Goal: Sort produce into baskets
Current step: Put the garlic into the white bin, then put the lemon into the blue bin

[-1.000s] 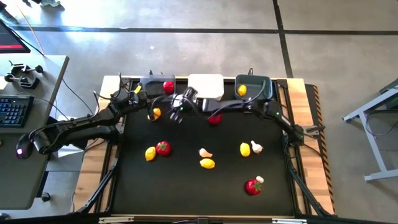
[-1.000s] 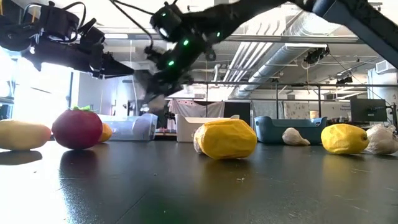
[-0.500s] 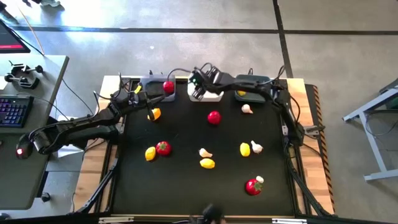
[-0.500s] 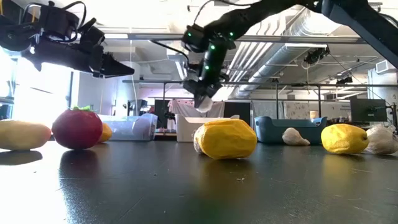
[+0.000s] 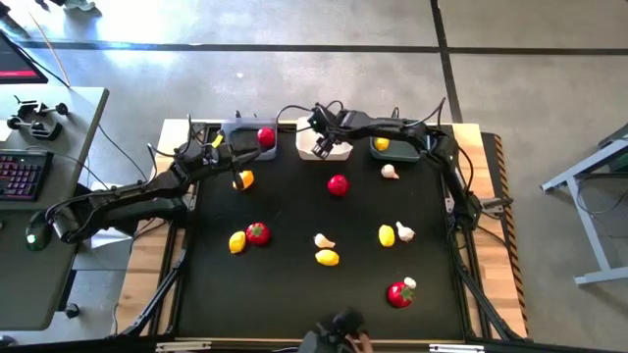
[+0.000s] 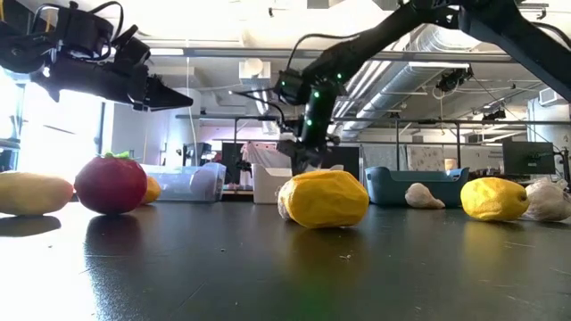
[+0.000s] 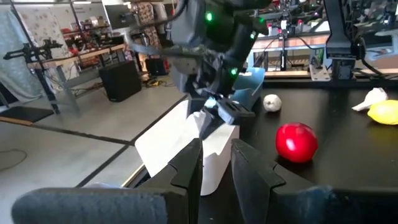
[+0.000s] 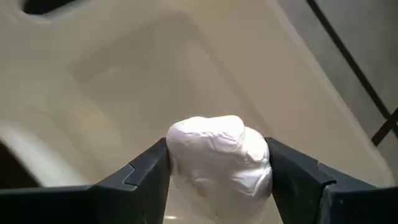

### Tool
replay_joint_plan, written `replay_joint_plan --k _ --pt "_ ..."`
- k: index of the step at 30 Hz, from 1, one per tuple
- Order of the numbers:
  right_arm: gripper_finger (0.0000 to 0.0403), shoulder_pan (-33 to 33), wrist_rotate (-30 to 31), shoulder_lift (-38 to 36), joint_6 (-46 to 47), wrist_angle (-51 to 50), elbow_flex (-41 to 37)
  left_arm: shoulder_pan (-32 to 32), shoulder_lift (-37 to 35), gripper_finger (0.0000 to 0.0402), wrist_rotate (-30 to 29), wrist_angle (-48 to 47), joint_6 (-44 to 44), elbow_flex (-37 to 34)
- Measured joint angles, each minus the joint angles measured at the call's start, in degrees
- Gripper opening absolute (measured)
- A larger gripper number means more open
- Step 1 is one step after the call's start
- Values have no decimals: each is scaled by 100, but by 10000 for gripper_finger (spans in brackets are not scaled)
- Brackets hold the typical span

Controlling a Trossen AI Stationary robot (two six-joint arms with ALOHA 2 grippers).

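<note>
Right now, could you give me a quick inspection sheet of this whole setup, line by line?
Surface: black table, wooden edges.
Job's things: grey basket holds a tomato; white basket; teal basket holds a lemon; tomatoes, lemons and garlic lie loose on the table.
Clutter: nothing seen.
Grippers: right gripper over the white basket, jaws clamped on a garlic bulb; left gripper near the grey basket, jaws nearly closed, empty.
Cables: black leads loop along the arms.
Surroundings: desk with keyboard, concrete floor.
</note>
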Motion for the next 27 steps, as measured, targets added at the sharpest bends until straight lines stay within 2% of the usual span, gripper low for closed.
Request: replay_joint_plan --k 8,14,19,27 --pt "222 -165 271 0 33 284 -403 0 2 69 -2 7 101 0" --pt "250 -149 803 0 29 238 -433 0 2 69 -22 7 126 0" --pt "273 -162 886 0 -93 231 -433 0 2 69 -26 7 122 0" --pt "262 -63 862 -31 -120 160 -384 0 1 69 -31 0 82 0"
